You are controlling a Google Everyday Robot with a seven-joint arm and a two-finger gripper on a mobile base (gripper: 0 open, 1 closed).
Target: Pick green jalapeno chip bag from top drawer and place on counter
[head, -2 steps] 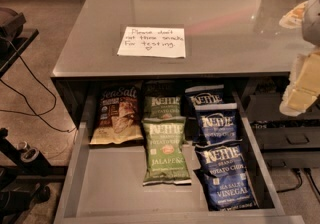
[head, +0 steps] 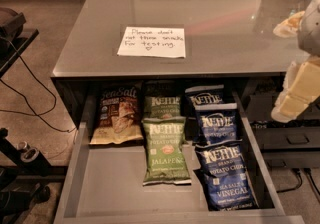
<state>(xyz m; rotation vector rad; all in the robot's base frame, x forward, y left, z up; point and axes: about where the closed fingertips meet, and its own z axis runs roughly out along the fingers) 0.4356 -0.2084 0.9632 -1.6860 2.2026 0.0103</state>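
Green crinkly jalapeno chip bag is laid in grey metal top drawer; pale gripper is cropped at right, grip cannot be told.

Single camera, set high in front of the pulled-out wide grey metal top drawer. It is pitched steeply down and faces across the glossy grey counter toward its far edge. Close range: drawer and counter fill the frame, with brown floor at left. A pale, blurred gripper intrudes at the right edge, near the counter's front corner.
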